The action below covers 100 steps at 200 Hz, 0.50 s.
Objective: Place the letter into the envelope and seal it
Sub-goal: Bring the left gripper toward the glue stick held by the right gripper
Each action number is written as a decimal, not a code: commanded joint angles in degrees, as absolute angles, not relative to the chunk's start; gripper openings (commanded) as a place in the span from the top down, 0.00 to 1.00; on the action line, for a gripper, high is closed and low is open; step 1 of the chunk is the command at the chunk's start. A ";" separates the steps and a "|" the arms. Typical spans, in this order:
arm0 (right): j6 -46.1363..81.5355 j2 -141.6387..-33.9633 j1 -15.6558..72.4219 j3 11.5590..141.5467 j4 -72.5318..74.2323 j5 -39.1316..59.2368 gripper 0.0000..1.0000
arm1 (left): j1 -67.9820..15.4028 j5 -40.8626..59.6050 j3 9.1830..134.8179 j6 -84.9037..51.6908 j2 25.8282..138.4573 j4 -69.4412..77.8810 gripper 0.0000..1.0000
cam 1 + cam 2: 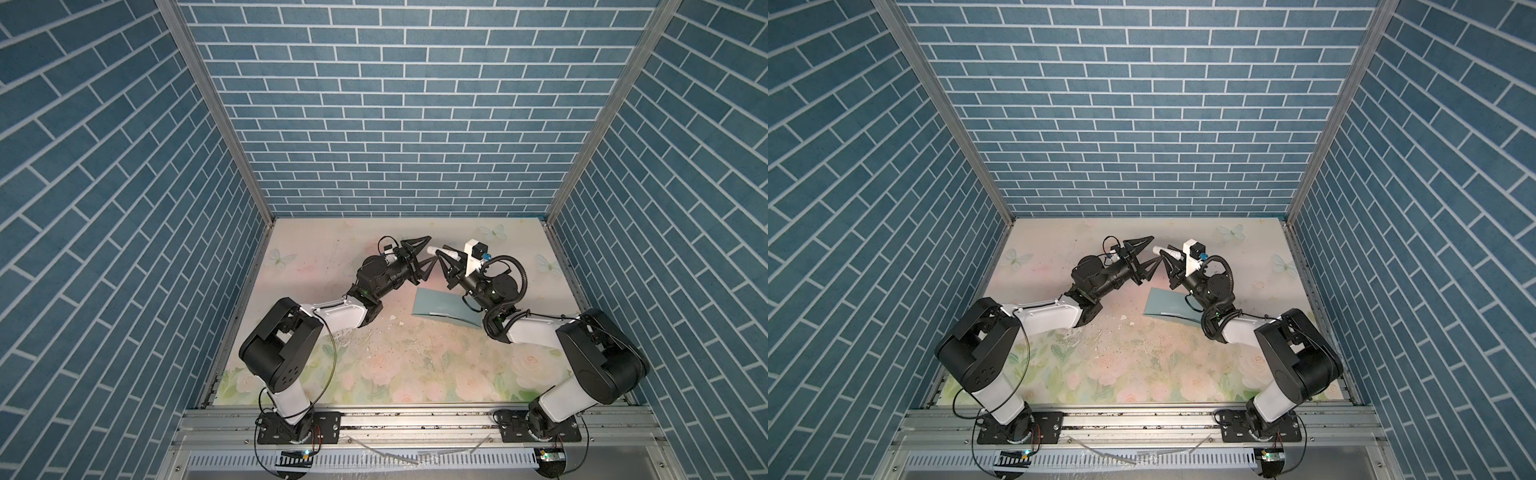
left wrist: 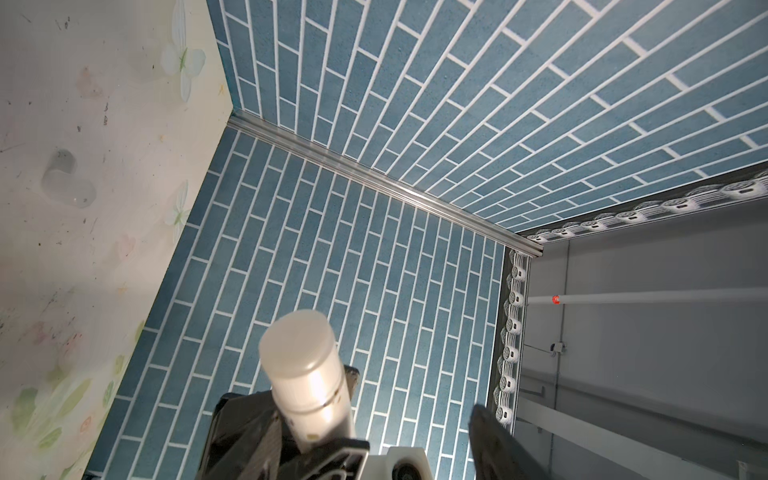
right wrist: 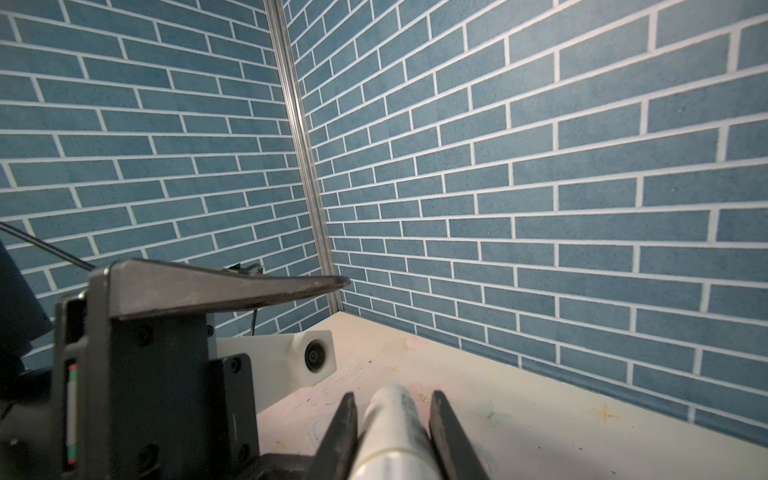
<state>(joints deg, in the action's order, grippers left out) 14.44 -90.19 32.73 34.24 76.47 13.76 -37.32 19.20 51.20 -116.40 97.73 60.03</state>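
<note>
Over the table [image 1: 324,243], right fingers [image 3: 340,436] clamp a white tube [image 3: 395,424]; left fingers [image 1: 417,242] gape wide beside its end.

**Bright and flat up top, mushy close-ups on the wrist cams**

Both top views are evenly lit from overhead, so the arms [image 1: 332,316] only drop short, soft shadows on the worktop [image 1: 399,365], with no harsh glare anywhere. The brick walls [image 1: 415,104] splay and bow out towards the edges, typical wide-angle stretch. In the left wrist view the white tube [image 2: 305,370] sits right up at the lens, blurry, with a hot shine streak down its side, while the bricks behind stay crisp. It's the same in the right wrist view: the tube and the right gripper [image 3: 392,395] clamped on it are out of focus, and the far wall is sharp.
</note>
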 commanded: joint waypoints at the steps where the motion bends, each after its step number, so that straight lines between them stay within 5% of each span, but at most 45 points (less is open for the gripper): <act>1: 12.05 -90.71 33.46 36.78 80.07 14.23 1.00 | -37.70 19.48 52.47 -117.07 98.41 60.03 0.30; 100: 10.49 -91.78 34.72 36.81 79.83 14.67 1.00 | -37.79 19.75 53.68 -118.21 99.76 61.21 0.65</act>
